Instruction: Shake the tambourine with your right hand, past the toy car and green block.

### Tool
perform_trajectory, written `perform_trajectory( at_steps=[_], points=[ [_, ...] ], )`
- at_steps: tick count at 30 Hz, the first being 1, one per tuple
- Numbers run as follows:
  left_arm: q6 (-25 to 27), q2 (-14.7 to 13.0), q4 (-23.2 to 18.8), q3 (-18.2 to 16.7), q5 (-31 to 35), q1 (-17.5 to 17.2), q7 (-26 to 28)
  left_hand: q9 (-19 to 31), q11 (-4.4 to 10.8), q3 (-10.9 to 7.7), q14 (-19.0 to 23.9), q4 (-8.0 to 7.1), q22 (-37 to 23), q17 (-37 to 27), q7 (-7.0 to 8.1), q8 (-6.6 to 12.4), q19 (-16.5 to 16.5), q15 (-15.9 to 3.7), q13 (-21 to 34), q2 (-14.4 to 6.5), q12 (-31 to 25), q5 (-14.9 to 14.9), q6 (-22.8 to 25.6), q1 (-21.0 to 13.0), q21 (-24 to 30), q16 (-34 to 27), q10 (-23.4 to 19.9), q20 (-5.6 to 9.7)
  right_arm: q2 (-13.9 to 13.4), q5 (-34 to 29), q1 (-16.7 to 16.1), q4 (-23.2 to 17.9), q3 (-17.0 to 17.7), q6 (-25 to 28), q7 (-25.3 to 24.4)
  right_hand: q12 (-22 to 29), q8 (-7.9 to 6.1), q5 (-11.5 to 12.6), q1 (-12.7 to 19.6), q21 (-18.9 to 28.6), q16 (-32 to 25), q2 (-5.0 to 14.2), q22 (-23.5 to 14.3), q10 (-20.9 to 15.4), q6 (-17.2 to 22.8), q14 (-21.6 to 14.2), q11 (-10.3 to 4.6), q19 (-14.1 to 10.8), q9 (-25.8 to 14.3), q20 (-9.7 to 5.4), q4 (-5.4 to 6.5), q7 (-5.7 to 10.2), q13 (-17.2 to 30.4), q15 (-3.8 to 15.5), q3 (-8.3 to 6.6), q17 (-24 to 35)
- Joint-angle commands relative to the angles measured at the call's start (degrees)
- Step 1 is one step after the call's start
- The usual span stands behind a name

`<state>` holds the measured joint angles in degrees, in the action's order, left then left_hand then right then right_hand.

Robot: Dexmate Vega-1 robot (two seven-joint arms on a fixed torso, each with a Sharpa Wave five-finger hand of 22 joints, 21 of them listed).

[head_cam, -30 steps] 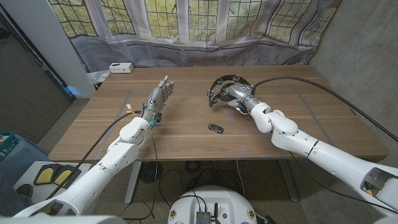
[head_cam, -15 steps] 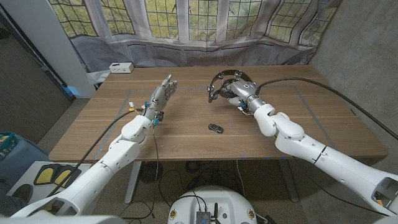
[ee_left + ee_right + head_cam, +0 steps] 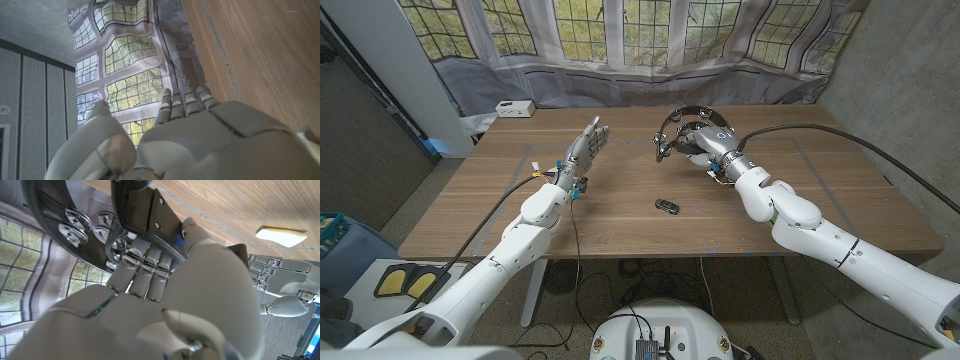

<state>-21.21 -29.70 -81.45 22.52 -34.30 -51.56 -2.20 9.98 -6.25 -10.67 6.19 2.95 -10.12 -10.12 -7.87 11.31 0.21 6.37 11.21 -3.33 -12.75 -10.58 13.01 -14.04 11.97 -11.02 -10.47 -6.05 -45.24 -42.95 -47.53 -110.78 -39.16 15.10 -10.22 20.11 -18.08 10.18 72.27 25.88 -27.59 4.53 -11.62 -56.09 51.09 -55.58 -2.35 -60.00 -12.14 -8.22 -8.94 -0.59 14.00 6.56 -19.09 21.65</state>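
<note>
My right hand (image 3: 710,143) grips a black tambourine (image 3: 672,128) with metal jingles and holds it tilted just above the table's far middle. In the right wrist view my fingers (image 3: 142,270) wrap the tambourine's rim (image 3: 75,225). A small dark toy car (image 3: 667,206) lies on the wood nearer to me than the tambourine, clear of both hands. My left hand (image 3: 586,148) is raised over the table's left half, fingers straight and apart, holding nothing. The left wrist view looks along that hand (image 3: 190,130); it also appears in the right wrist view (image 3: 277,275).
The wooden table (image 3: 620,230) has a white box (image 3: 513,107) at its far left corner. A black cable (image 3: 840,135) runs over the right side to my right arm. A curtained window wall (image 3: 620,60) stands behind the table.
My right hand has carried the tambourine up and a little farther away. My left hand has also risen and moved forward. The toy car has stayed put.
</note>
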Motion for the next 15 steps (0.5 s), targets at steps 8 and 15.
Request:
perform_trajectory(
  at_steps=[8,15],
  points=[
    [2.08,-2.22,-3.82,-2.02,-3.14,-1.98,-0.35,0.30,-0.77,-0.06,0.43,0.60,-0.17,-0.20,-0.69,0.09,0.59,0.62,0.09,0.02,-0.35,0.02,0.36,-0.16,0.20,-0.36,-0.40,0.14,2.14,-0.23,-0.58,-3.35,0.81,2.62,2.40,0.01,-0.22,0.39,3.78,0.95,0.57,4.15,-0.06,-0.12,5.30,-1.83,0.46,-0.52,-0.35,-0.91,0.41,5.01,0.39,6.42,-0.02,0.71],
    [1.52,-2.13,-3.19,-2.03,-4.20,-1.89,-2.36,0.31,-0.71,-0.07,0.47,0.66,-0.16,-0.20,-0.68,0.07,0.63,0.62,0.09,0.00,-0.33,0.01,0.51,-0.17,0.14,-0.30,-0.48,0.12,2.52,-1.28,-0.41,-4.86,1.00,4.40,3.23,-0.11,-0.14,0.40,3.64,1.17,0.74,4.38,-0.05,0.06,5.28,-1.82,0.30,-0.28,-0.37,-1.01,0.60,5.06,0.47,6.21,0.01,0.97]
  ],
)
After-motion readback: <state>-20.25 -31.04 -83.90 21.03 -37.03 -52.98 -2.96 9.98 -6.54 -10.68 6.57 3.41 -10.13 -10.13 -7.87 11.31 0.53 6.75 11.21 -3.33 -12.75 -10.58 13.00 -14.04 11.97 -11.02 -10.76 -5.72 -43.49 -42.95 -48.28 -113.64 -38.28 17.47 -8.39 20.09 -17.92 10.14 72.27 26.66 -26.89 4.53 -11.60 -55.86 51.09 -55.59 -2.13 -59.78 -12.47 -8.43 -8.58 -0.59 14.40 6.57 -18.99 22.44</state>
